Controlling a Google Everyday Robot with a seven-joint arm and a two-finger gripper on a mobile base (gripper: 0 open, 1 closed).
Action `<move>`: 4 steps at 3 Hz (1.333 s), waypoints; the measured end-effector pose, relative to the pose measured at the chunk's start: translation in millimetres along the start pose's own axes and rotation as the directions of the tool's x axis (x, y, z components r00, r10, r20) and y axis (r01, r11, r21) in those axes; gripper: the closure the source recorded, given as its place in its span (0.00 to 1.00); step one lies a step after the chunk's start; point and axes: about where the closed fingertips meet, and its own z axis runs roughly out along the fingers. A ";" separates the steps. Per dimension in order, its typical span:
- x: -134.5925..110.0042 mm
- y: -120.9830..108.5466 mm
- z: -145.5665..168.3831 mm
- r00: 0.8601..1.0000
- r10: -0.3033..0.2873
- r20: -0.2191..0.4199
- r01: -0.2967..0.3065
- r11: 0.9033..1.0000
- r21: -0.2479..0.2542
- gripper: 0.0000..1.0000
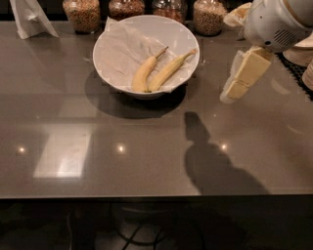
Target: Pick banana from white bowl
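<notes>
The white bowl (113, 51), lined with crinkled white paper, stands at the back centre of the dark table. Two bananas lie in it side by side. The banana (169, 71) is the longer, slimmer right-hand one, its yellow stem pointing to the back right. A shorter, curved banana (143, 74) with a thin dark stem lies to its left. My gripper (230, 93) hangs from the white arm at the right, above the table, tilted down and to the left. It is to the right of the bowl and apart from it, and holds nothing.
Several glass jars of grains (82, 13) stand along the back edge behind the bowl. A white paper item (30, 17) stands at the back left. Stacked pale dishes (303, 53) sit at the far right. The table's front edge (146, 195) runs across the lower frame.
</notes>
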 end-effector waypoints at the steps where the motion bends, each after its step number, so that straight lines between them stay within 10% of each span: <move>1: -28.4 -30.4 37.1 0.994 -0.061 0.093 0.058 0.998 0.026 0.00; 4: -34.3 -64.9 85.8 0.993 -0.094 0.072 0.095 0.995 -0.009 0.00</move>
